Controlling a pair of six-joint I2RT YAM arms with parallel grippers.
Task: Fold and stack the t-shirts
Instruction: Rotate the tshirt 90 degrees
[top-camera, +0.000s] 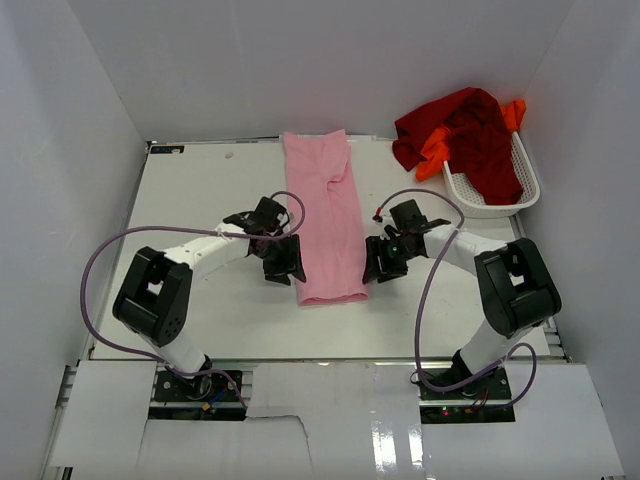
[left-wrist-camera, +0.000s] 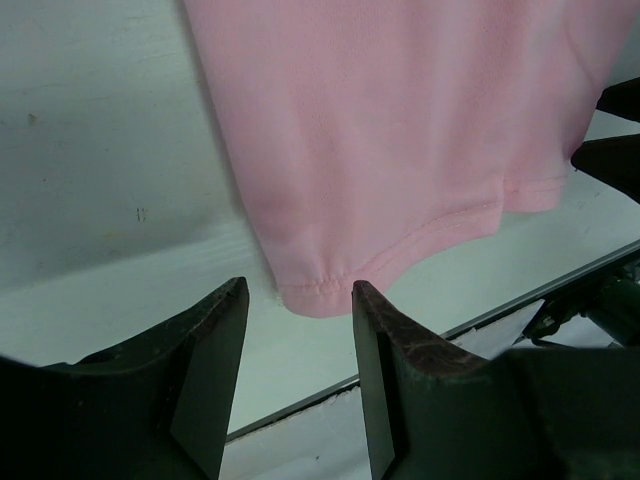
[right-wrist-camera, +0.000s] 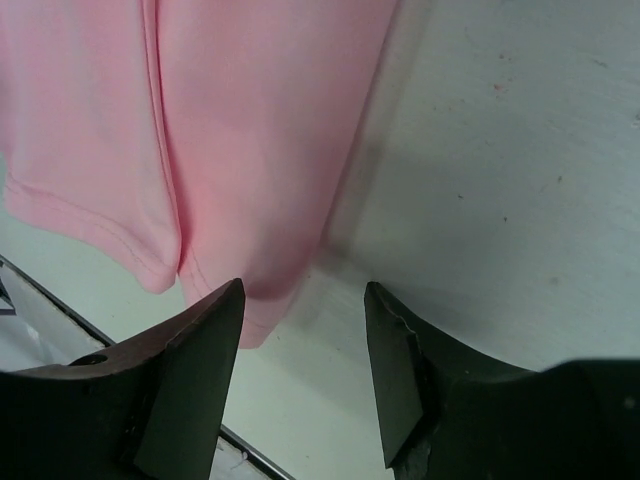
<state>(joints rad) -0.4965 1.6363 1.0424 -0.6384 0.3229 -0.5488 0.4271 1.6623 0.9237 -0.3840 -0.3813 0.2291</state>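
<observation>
The light pink t-shirt (top-camera: 325, 215) is seen laid out as a long, narrow folded strip down the middle of the white surface (top-camera: 200, 190), its far end at the back edge and its hemmed near end between the two arms. The left gripper (top-camera: 288, 268) is held low at the strip's near left corner. In its wrist view the jaws are parted with nothing between them, and the stitched corner of the hem is framed just beyond the fingertips (left-wrist-camera: 232, 300). The right gripper (top-camera: 383, 265) is positioned just beside the strip's near right edge, likewise open and empty. From its wrist camera, a lengthwise fold line and the hem of the pink cloth are shown on the left, with bare surface on the right. Whether either gripper is touching the cloth cannot be told.

At the far right corner, a white mesh basket (top-camera: 530, 185) is shown holding the other two garments. The dark red t-shirt (top-camera: 480, 135) is heaped across it and spills over its back and left rims, and the bright orange t-shirt (top-camera: 437, 150) is bunched beneath, visible at the left side and again at the far right rim. Both are kept well apart from the pink strip.
</observation>
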